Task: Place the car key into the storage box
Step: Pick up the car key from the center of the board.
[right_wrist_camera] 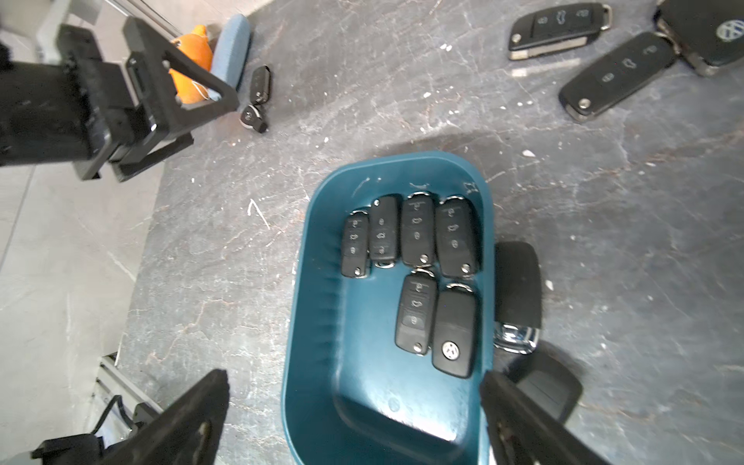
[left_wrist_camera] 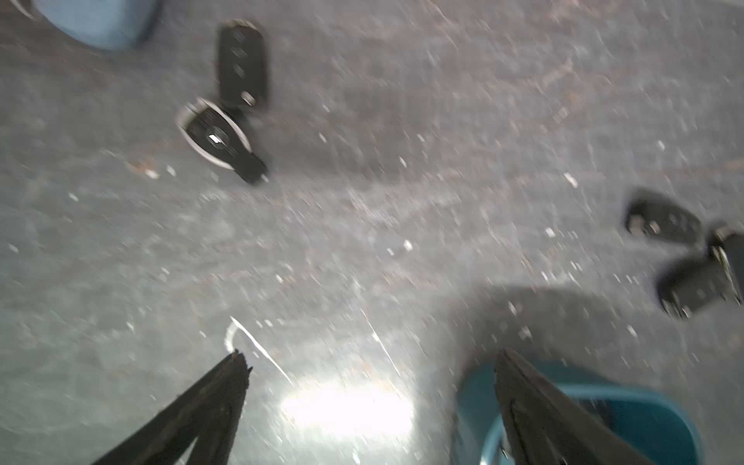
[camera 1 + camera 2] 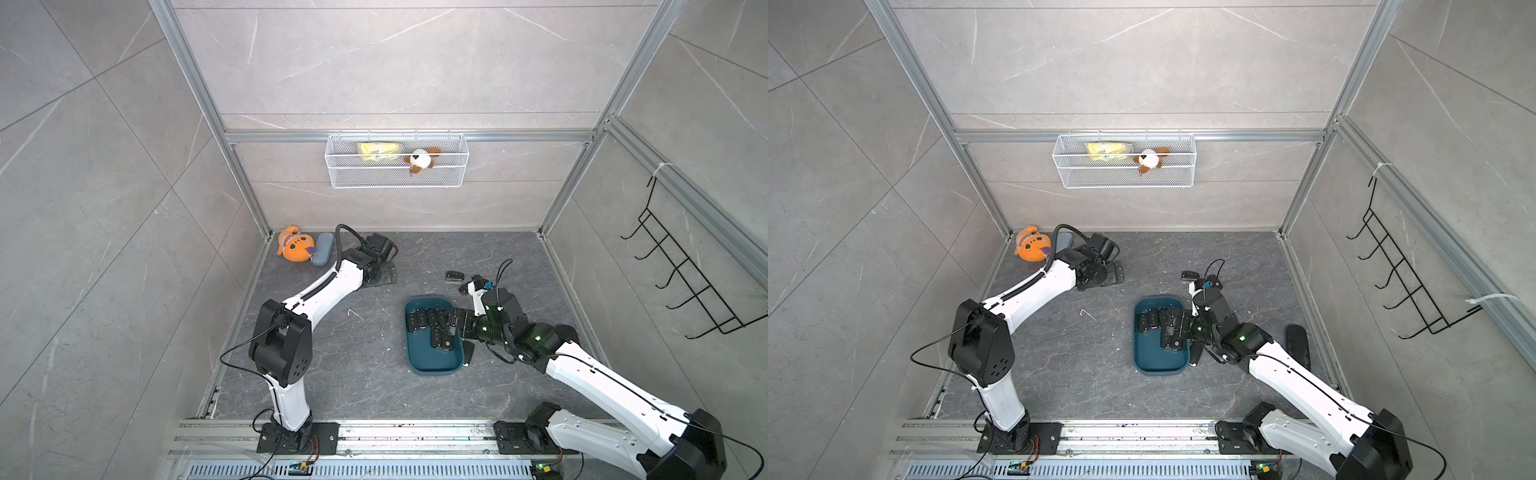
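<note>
- Storage box (image 1: 318, 261): six car keys (image 1: 416, 229) are lying inside.
- Right gripper (image 1: 352, 376), left gripper (image 2: 372, 356): jaws apart, empty.
- Step, seemingly: between drops; fetching loose key (image 1: 559, 30) is coming next.

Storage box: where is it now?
In both top views the storage box sits right of centre on the table, directly under the open right claw; a loose car key lies beyond its far end.
</note>
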Available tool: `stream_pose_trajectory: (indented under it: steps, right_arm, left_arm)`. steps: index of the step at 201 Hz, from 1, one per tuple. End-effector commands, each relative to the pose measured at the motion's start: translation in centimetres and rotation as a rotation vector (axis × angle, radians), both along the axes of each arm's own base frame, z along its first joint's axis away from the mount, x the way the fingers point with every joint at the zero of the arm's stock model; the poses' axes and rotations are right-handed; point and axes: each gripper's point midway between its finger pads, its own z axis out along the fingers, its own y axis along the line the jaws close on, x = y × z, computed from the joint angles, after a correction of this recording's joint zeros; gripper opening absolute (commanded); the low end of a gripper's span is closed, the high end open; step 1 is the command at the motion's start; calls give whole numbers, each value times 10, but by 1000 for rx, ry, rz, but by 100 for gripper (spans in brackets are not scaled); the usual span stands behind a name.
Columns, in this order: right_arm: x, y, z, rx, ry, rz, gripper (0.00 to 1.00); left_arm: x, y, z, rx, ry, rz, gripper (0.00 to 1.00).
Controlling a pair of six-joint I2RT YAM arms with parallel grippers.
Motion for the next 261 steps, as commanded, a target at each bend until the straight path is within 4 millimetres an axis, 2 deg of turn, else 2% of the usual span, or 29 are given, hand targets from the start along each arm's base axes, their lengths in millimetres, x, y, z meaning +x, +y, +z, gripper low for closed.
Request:
stream_pose_trajectory:
  steps: [1, 34, 72, 119, 141, 147, 149, 153, 207, 235, 261]
  right_arm:
    - [9, 8, 17, 22, -41, 16, 99]
    - [18, 14, 19, 39, -35, 2, 99]
    - [27, 19, 19, 36, -22, -11, 99]
    - [33, 21, 21, 30, -20, -25, 99]
    - [35, 20, 21, 28, -18, -35, 99]
    - [35, 20, 20, 28, -17, -35, 99]
    - [35, 20, 21, 27, -18, -36, 99]
    - [35, 20, 21, 27, -18, -37, 99]
    - [36, 15, 17, 3, -9, -56, 99]
    - [36, 14, 15, -3, -2, -65, 99]
    - [35, 13, 12, -6, 4, -68, 99]
  left_arm:
    - [32, 16, 9, 56, -50, -19, 97]
    - [70, 46, -7, 84, -36, 21, 94]
    - [107, 72, -28, 87, -20, 48, 84]
    - [138, 93, -56, 101, 11, 63, 78]
    - [145, 98, -74, 97, 42, 70, 76]
    - [147, 98, -71, 90, 39, 68, 75]
    - [146, 98, -84, 94, 62, 66, 75]
    - [147, 99, -90, 94, 74, 66, 75]
    - [155, 96, -117, 111, 122, 35, 70]
    - [157, 97, -125, 131, 141, 28, 58]
    - [157, 95, -124, 123, 141, 21, 41]
